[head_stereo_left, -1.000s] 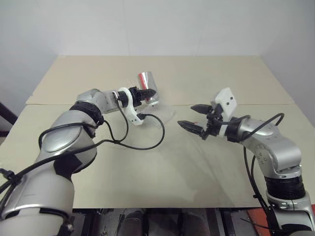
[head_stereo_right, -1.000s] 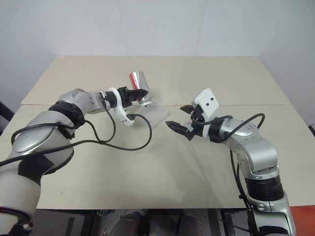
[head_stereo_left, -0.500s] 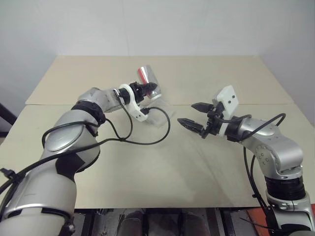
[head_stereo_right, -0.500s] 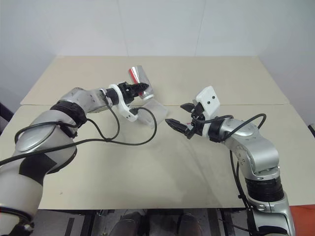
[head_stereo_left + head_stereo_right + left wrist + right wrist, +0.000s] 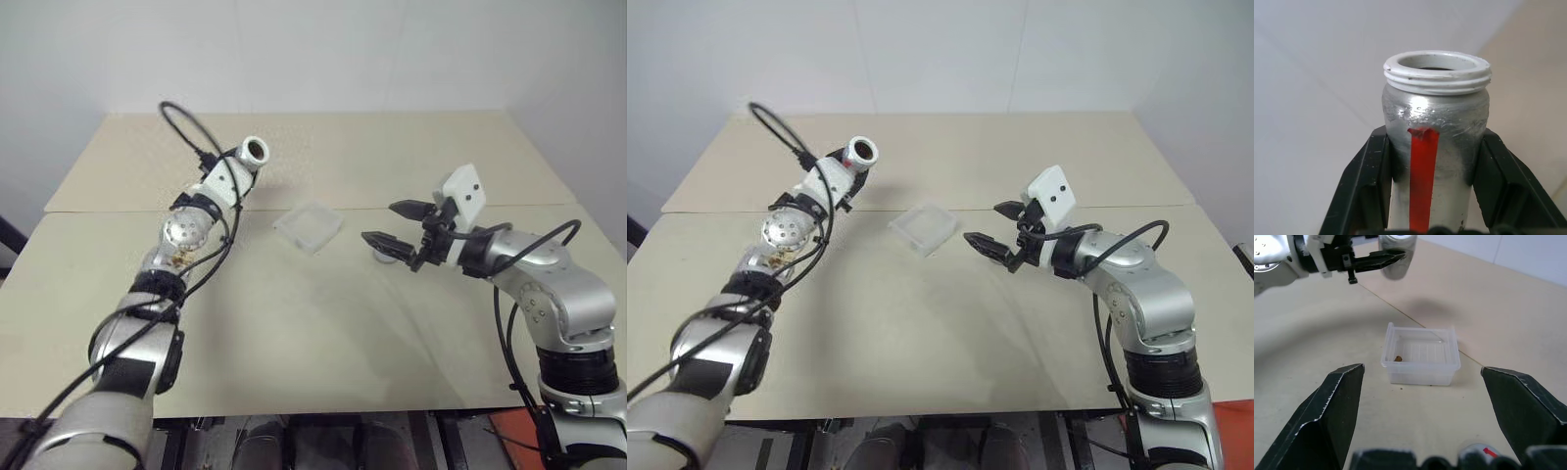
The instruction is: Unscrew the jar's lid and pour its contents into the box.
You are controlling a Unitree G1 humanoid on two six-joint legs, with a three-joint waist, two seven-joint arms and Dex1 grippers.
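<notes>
My left gripper (image 5: 1436, 147) is shut on the jar (image 5: 1436, 112), one black finger on each side of its silvery body with the red stripe. The jar stands upright with its white threaded mouth open. It hangs above the table, to the left of the box (image 5: 308, 226) and apart from it. The clear shallow box holds a small brown bit (image 5: 1398, 358). To the right of the box, my right gripper (image 5: 378, 222) hovers open with nothing between its fingers. A small pale disc, apparently the lid (image 5: 384, 258), lies on the table under it.
The table (image 5: 294, 333) is two beige boards meeting at a seam just behind the box. A black cable (image 5: 181, 113) loops up from my left arm. A brown crumb (image 5: 1400, 388) lies on the table near the box. A white wall stands behind.
My left arm has swung left, away from the box, and rolled the jar from tipped over it to upright. The right gripper has stayed in place, open.
</notes>
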